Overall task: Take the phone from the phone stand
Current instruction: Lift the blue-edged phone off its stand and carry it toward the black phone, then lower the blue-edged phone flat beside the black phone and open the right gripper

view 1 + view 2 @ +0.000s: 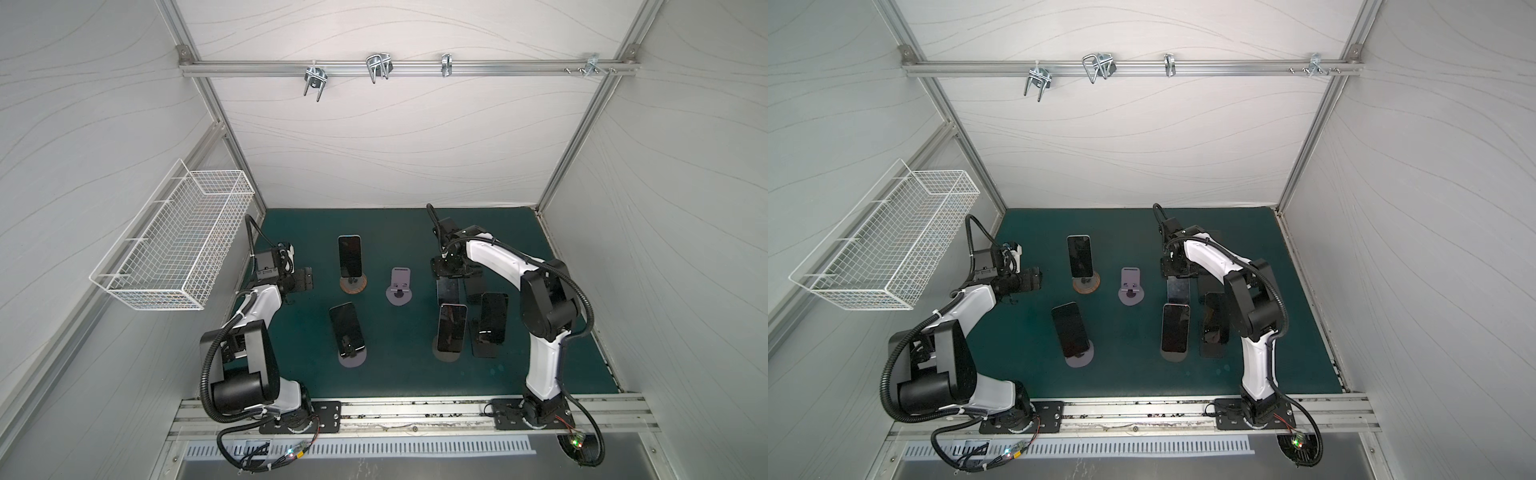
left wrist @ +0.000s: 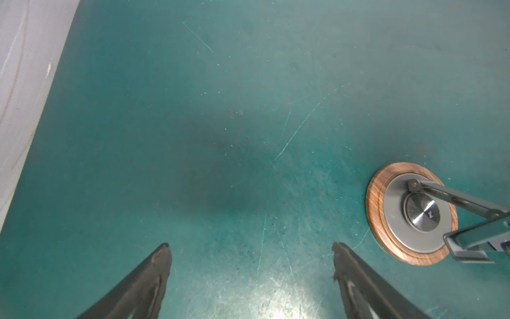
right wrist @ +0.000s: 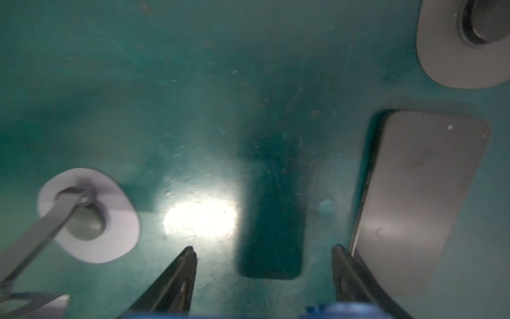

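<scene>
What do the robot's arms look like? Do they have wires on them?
The left arm and right arm have smooth white shells and chunky black joints. A ribbed black cable loops along each. The left tool and right tool each end in two dark, pointed fingers.
</scene>
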Controlling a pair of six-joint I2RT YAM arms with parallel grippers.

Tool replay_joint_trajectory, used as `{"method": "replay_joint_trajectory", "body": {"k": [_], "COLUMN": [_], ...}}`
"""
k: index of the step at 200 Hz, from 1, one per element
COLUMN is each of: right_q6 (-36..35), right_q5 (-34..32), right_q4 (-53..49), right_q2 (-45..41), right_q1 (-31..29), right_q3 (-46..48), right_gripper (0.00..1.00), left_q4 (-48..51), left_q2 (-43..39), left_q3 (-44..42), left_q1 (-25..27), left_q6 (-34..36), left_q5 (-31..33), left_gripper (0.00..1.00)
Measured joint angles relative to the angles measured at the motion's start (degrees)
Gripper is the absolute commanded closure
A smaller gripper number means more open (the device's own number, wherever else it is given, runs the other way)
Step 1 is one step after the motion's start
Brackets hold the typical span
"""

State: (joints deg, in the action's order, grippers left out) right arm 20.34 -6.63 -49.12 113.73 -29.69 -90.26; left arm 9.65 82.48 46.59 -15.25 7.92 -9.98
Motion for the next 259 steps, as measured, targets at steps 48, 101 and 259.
{"method": "replay_joint_trajectory", "body": {"k": [48, 101, 259], "right_q6": [-1.27, -1.31, -1.38], "right_q5": [0.87, 3.04, 1.88], "right_q4": [-1.09, -1.46, -2.99], "right_q2": [3.19, 5.81, 10.99], "right_q1": [2.03, 2.03, 2.91], "right_q3": [-0.66, -0.66, -5.49], "right_gripper": [0.36, 0.35, 0.3], "left_q4": [0.02, 0.02, 0.48], "left_q2": [0.0, 0.0, 0.0], "left_q3": [0.0, 0.0, 0.0], "left_q1": [0.0, -0.09, -0.15], "left_q6": [0.02, 0.0, -0.02], "left_q5": [-0.02, 0.0, 0.0], "left_gripper": [0.08, 0.08, 0.08]}}
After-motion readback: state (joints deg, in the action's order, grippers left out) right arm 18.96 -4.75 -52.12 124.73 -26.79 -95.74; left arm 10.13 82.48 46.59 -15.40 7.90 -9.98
